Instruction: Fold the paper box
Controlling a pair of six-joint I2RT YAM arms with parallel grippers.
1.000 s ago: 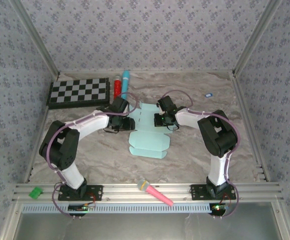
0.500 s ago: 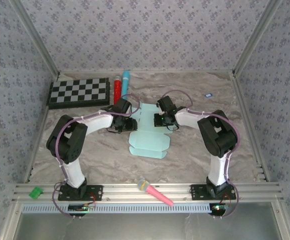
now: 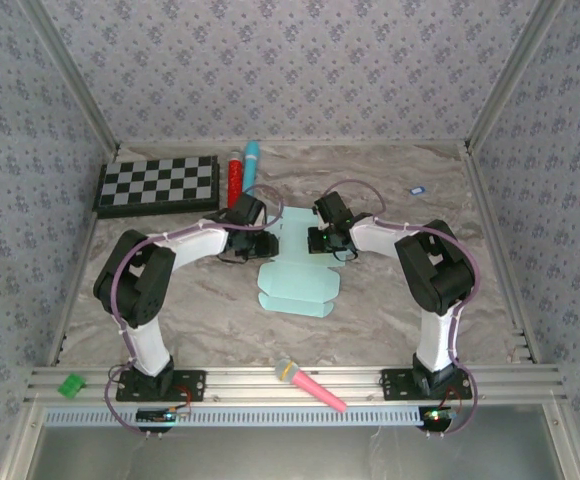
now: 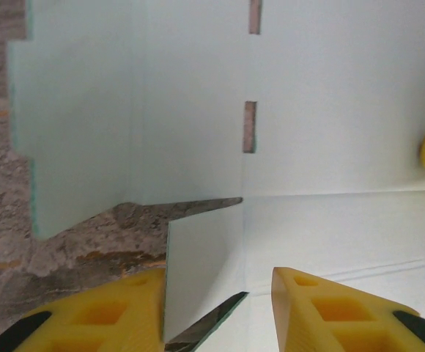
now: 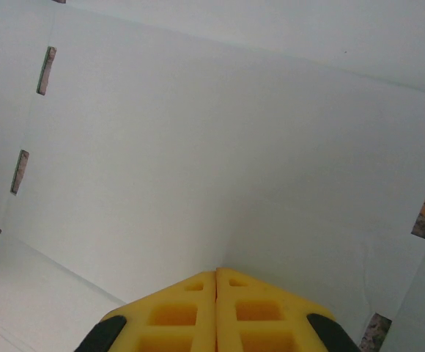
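The paper box lies flat in the middle of the counter. The left fingers have moved in and are closing on its side flap, still apart, so folding can start. The right fingers are shut, over the sheet.

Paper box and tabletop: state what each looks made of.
Paper box: thin card or stiff paper, pale mint with a matte finish; crisp creases and die-cut slots show. Tabletop: grey-brown marble veining, possibly a printed covering; cannot tell.
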